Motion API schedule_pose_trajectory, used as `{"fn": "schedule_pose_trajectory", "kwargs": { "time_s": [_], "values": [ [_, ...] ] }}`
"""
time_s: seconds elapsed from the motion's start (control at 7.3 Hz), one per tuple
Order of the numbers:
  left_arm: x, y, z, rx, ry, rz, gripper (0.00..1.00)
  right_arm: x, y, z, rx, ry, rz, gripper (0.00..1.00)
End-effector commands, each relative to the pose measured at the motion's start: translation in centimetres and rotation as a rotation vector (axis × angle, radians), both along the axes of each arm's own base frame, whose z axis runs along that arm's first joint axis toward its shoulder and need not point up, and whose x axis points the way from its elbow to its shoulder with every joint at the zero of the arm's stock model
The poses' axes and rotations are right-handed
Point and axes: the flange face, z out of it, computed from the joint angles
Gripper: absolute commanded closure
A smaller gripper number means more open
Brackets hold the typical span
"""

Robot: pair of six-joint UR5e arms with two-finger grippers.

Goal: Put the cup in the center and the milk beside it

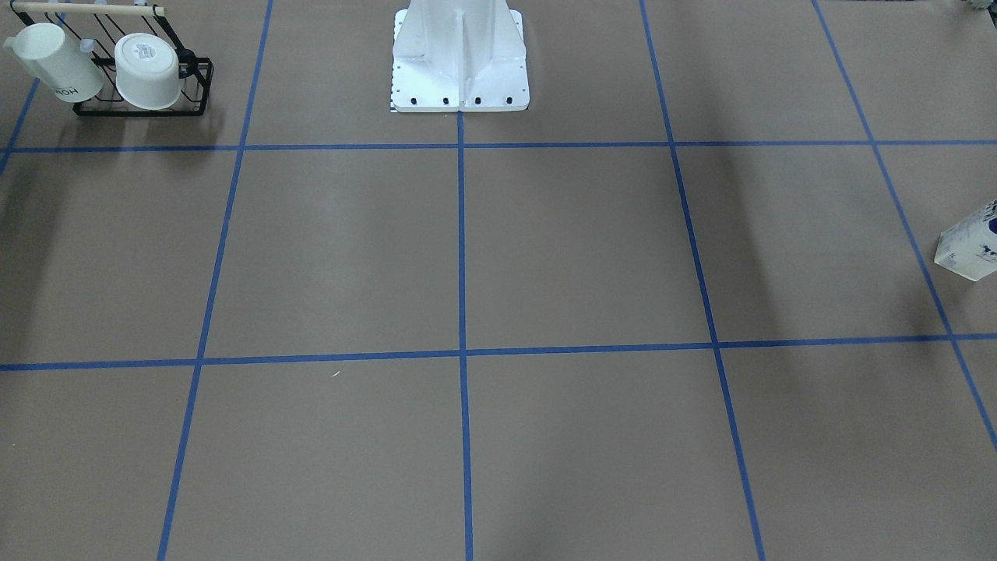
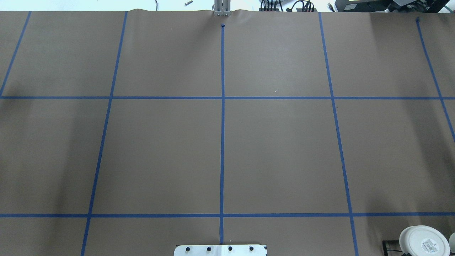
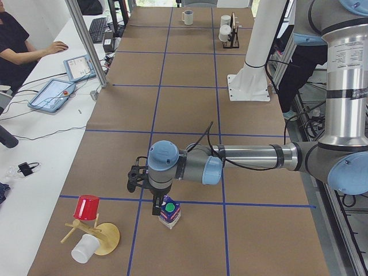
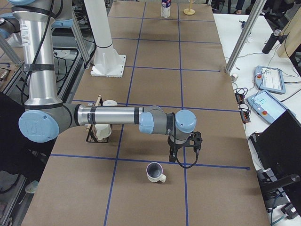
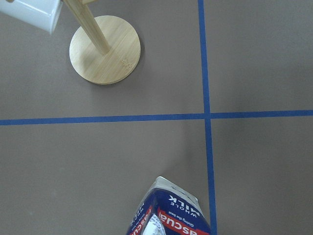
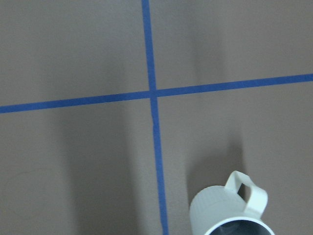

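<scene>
The milk (image 3: 169,211) stands upright near the table's left end, roughly midway between the long edges, its long axis vertical. It is a dark-blue and white gable carton with a red band; its round green cap sits on the slope facing that end. My left claw (image 3: 150,201) hangs just beside its top, and I cannot tell how far it is open or whether it touches. The cup (image 4: 155,172), white with a dark inside, sits mouth up near the table's right end, its loop handle pointing mostly toward the long edge on the desk side. My right claw (image 4: 183,153) hovers near it, opening unclear. Both are well apart from the center (image 2: 222,97)
</scene>
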Motion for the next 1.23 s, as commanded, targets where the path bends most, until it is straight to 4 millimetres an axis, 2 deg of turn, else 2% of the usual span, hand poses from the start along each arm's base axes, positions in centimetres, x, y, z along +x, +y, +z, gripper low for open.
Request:
{"fn": "schedule_pose_trajectory", "kwargs": {
  "time_s": [0.0,0.14,0.27,0.55,0.82,0.96,1.1],
  "values": [
    [0.2,0.1,-0.5,0.012,0.030,0.004,0.02,0.6,5.8,7.1,0.110,0.064,-0.032,0.00],
    [0.4,0.2,-0.9,0.024,0.066,0.005,0.02,0.6,6.7,10.3,0.083,0.059,-0.034,0.00],
    [0.4,0.2,-0.9,0.026,0.070,0.006,0.02,0.2,7.2,11.2,0.063,0.006,-0.034,0.00],
    [0.4,-0.1,-1.1,0.028,0.070,0.004,0.02,0.2,7.2,11.2,0.063,-0.011,-0.034,0.00],
    [0.4,-0.2,-1.5,0.036,0.069,0.004,0.02,0.2,7.3,12.4,0.037,-0.008,-0.032,0.00],
    [0.4,-0.3,-1.6,0.038,0.071,0.005,0.02,0.2,6.2,12.4,0.039,-0.005,-0.031,0.00],
    [0.4,-0.3,-1.9,0.043,0.070,0.002,0.02,0.2,5.9,13.0,0.027,-0.009,-0.031,0.00]
  ]
}}
